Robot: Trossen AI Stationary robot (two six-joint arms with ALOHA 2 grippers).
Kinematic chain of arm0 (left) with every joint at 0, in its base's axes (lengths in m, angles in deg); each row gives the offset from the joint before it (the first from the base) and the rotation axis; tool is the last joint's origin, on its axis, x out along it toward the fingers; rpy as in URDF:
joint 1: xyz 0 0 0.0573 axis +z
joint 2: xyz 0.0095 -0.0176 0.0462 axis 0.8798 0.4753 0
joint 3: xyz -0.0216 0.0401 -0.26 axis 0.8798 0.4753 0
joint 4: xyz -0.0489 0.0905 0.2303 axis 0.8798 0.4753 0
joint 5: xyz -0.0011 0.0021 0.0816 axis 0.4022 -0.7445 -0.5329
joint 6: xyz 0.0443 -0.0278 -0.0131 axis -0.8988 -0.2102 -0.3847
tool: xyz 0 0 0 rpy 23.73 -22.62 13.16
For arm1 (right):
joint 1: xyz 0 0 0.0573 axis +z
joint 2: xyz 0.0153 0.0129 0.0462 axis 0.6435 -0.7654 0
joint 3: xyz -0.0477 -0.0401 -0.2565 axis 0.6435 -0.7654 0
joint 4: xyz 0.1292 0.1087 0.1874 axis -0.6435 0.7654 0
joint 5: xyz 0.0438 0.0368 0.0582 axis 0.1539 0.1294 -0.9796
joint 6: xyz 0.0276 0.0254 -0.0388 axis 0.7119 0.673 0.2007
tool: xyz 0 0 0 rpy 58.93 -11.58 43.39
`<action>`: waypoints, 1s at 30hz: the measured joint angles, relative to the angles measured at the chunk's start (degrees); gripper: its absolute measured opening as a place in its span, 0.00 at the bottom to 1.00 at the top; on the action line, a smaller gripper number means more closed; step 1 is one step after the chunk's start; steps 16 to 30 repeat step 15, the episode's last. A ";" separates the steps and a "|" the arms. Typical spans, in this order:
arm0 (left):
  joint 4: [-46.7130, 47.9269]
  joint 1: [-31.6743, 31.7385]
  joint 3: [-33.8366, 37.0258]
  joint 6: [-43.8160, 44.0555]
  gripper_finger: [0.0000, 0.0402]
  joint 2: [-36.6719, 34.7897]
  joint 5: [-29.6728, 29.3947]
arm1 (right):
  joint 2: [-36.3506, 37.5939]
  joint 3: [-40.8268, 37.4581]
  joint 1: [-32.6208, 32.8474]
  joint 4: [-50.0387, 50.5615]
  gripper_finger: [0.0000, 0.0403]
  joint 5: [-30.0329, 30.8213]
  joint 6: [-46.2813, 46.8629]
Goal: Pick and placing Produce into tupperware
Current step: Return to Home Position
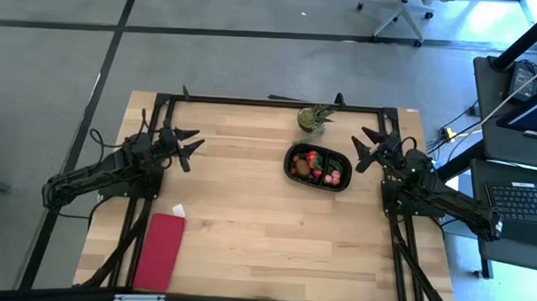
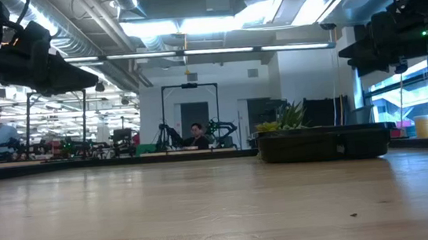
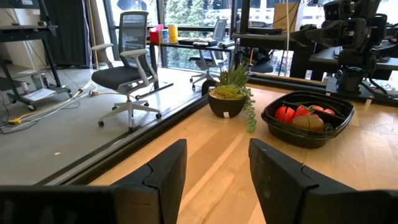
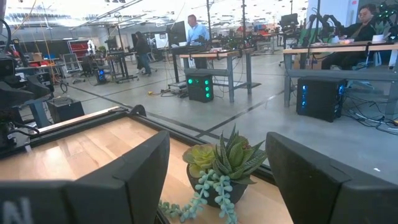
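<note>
The black oval tupperware [image 1: 318, 164] rests flat on the table right of centre, with red and brown produce [image 1: 315, 167] inside; in the left wrist view the tupperware [image 3: 308, 118] shows red pieces and a brown one [image 3: 306, 121]. My left gripper [image 1: 189, 143] hovers open above the table's left far part, well away from it. My right gripper [image 1: 367, 146] hovers open just right of the tupperware, above the table. In the low view the tupperware [image 2: 323, 142] shows as a dark low tub.
A small potted succulent [image 1: 314, 118] stands at the far edge just beyond the tupperware. A flat red cloth [image 1: 160, 251] lies near the table's near-left corner. Bare wood [image 1: 248, 213] spans the middle and near side. Office chairs and people show beyond the table.
</note>
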 joint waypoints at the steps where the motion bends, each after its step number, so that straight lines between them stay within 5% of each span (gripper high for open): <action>1: 0.00 0.00 0.00 0.00 0.41 0.00 -0.02 | 0.00 0.00 0.00 0.00 0.66 0.02 0.02; 30: 0.00 -0.01 0.00 0.00 0.42 -0.01 -0.02 | 0.00 0.00 -0.01 0.00 0.66 0.01 0.00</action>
